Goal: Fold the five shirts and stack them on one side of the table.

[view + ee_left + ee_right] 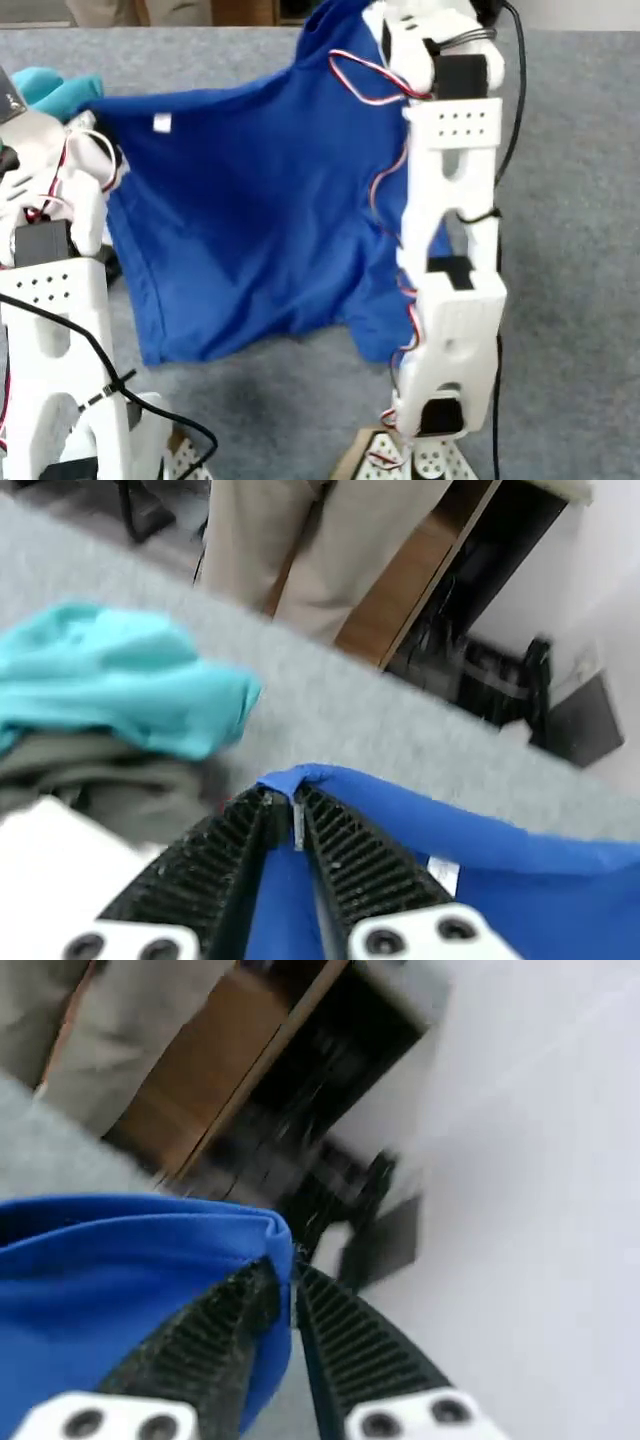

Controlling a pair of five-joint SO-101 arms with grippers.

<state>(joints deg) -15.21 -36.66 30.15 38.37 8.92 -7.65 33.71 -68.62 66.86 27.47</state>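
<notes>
A blue shirt (250, 220) hangs stretched between the two arms above the grey table (580, 200), its lower hem drooping toward the front. My left gripper (297, 805) is shut on one upper corner of the blue shirt (520, 880), at the left in the high view. My right gripper (292, 1265) is shut on the other upper corner of the blue shirt (110, 1280), raised high at the back. A turquoise shirt (120, 690) lies bunched on a grey-green garment (110, 780) at the table's far left.
The white right arm (455, 250) stands upright in front of the shirt's right part. The left arm's body (50, 330) fills the front left. A wooden cabinet (420, 580) and a person's trouser legs (300, 540) stand beyond the table's far edge.
</notes>
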